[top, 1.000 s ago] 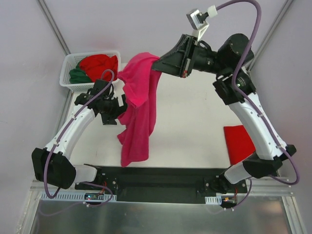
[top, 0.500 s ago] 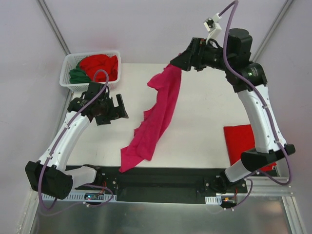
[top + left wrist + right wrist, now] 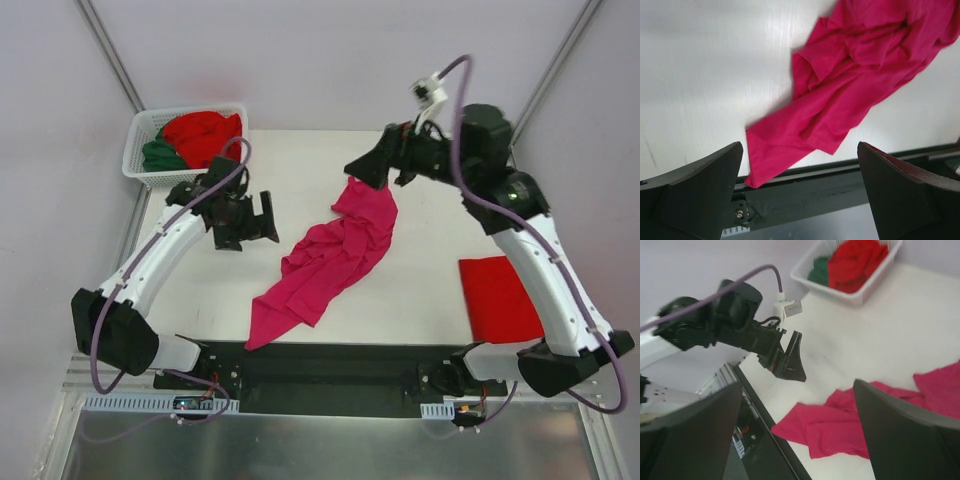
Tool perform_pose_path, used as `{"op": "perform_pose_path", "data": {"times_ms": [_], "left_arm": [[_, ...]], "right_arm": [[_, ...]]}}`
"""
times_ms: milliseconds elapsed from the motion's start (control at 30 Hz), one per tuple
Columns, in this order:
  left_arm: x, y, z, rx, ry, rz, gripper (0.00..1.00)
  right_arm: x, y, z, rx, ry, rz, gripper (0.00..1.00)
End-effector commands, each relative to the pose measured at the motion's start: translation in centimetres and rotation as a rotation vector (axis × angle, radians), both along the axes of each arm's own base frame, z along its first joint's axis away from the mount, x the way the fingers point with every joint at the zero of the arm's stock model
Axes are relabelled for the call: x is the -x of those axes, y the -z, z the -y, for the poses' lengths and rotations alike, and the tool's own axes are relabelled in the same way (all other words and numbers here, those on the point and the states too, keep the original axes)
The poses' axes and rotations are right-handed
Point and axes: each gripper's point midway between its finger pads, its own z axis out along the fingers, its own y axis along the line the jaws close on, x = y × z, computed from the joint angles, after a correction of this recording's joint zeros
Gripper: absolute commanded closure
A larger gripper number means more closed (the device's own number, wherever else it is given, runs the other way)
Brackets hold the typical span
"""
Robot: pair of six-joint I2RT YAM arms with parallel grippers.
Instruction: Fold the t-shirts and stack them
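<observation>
A magenta-pink t-shirt lies crumpled in a long diagonal strip on the white table, its lower end at the table's near edge. It also shows in the left wrist view and the right wrist view. My right gripper hangs open high above the shirt's far end, with nothing between its fingers. My left gripper stands open to the left of the shirt, apart from it. A folded red t-shirt lies flat at the right. More red and dark green t-shirts fill the basket.
The white lattice basket stands at the table's far left corner, also seen in the right wrist view. A black mounting rail runs along the near edge between the arm bases. Grey walls close the sides and back.
My right gripper has opened and let go of the pink t-shirt, which dropped from hanging onto the table. The right arm lowered; the left gripper shifted slightly right.
</observation>
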Motion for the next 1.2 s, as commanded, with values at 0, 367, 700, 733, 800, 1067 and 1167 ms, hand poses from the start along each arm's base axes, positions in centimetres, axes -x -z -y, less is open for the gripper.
{"op": "perform_pose_path", "data": {"times_ms": [0, 367, 700, 733, 800, 1067, 1167], "left_arm": [[2.6, 3.5, 3.7, -0.033, 0.093, -0.134, 0.01], [6.9, 13.1, 4.9, -0.231, 0.211, -0.263, 0.01], [4.7, 13.7, 6.9, -0.182, 0.286, -0.178, 0.39], [4.6, 13.9, 7.0, -0.174, 0.285, -0.174, 0.55], [4.9, 14.5, 6.8, -0.172, 0.272, -0.18, 0.71], [8.2, 13.6, 5.0, -0.123, 0.234, -0.167, 1.0], [9.0, 12.3, 4.7, -0.082, 0.22, -0.132, 1.0]], "right_arm": [[-1.6, 11.6, 0.4, 0.288, 0.028, -0.154, 0.04], [-0.1, 16.8, 0.7, 0.387, -0.043, -0.242, 0.04], [-5.8, 25.5, -3.8, 0.596, -0.064, -0.311, 0.04], [-6.3, 26.9, -4.2, 0.613, -0.072, -0.339, 0.04], [-7.1, 27.7, -4.6, 0.624, -0.067, -0.352, 0.04], [-8.8, 31.7, -5.7, 0.671, -0.084, -0.419, 0.04], [-9.3, 32.3, -6.1, 0.673, -0.08, -0.421, 0.04]]}}
